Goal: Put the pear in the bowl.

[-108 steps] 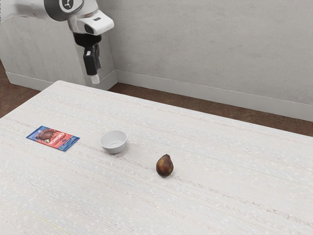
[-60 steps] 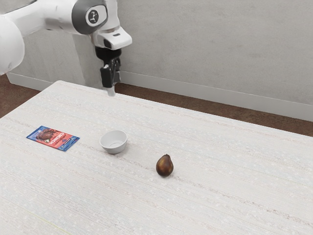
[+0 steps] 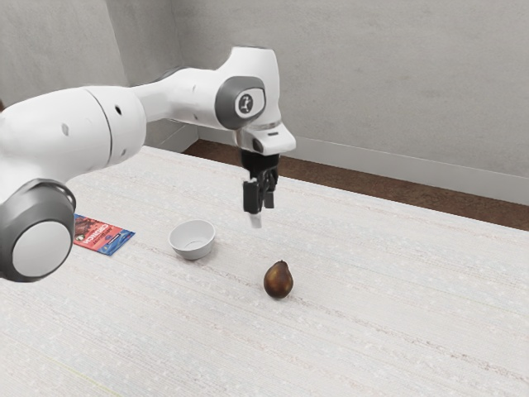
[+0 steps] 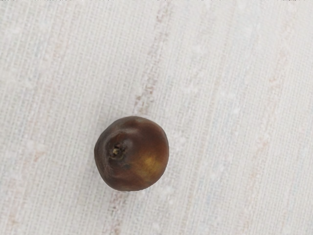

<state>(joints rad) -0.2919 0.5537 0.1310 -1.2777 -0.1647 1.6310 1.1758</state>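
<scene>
White bowl (image 3: 193, 238), exterior view: the vessel stands upright on the pale, faintly streaked table (image 3: 397, 322), left of the frame's centre. Its round mouth faces up, and the smooth inner wall and floor are visible through the opening. The pear (image 3: 278, 281), dark brown with a golden patch, lies outside the bowl, on the table in the lower middle of the frame, apart from the vessel and toward the exterior view's right of it. Its narrow end points upward. A flat packet (image 3: 103, 237), printed in red and blue, lies at the exterior view's left, partly hidden by the white arm (image 3: 186, 93); its contents are concealed by the wrapping. The arm enters from the left edge and extends to the upper middle of the frame, where the black gripper (image 3: 263, 212) hangs above the table, pointing downward. Its two fingers (image 3: 251, 197) are spread, with a gap between them, and the pear is below, separate from both. Wrist view: the pear is seen from above on the woven-looking tabletop, its small stem end off-centre on the rounded brown body
</scene>
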